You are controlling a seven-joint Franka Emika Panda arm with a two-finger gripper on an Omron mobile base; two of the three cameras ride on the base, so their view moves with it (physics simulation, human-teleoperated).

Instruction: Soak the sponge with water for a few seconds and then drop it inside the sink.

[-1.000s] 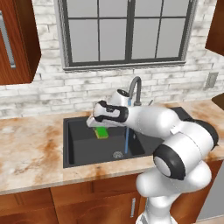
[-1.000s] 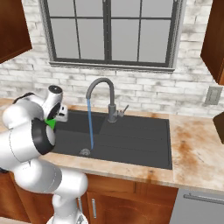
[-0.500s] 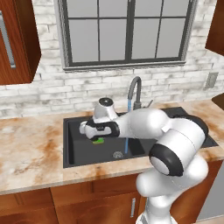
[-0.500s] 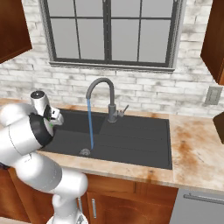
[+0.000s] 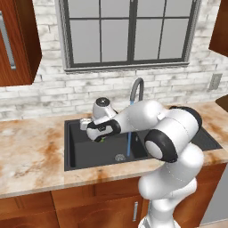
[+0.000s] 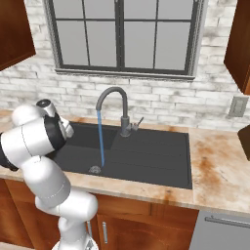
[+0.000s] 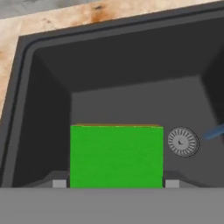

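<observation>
**Ana:** Hovering over the left part of the sink (image 5: 73, 153), the gripper (image 7: 113, 183) has its jaws clamped on the sponge (image 7: 116, 155), green face to the hand camera, yellowish strip along the far edge. From the left base view just a sliver of green peeks out under the hand (image 5: 102, 139).

**Ben:** And the water (image 5: 129, 142)?

**Ana:** Running, a thin blue stream from the faucet (image 6: 111, 100) down to the drain (image 6: 94, 170). The sponge sits left of that stream, apart from it, so nothing is falling on it right now.

**Ben:** So where does that leave the job?

**Ana:** My read: whether the soak is finished, these pictures can't say. The drop certainly isn't done, because the sponge is off the sink floor and in the jaws. If it's wet enough, what's left is simply letting go, and it's already above the basin, so it should land inside.

**Ben:** What's in the basin?

**Ana:** Left of the stream, bare dark floor beneath the sponge. At the stream, the round metal drain, also clear in the hand view (image 7: 183, 141) just right of the sponge. Right of the stream, the flat drainboard (image 6: 161, 156), nothing on it. Beyond that, the speckled countertop (image 6: 217, 171).
</observation>
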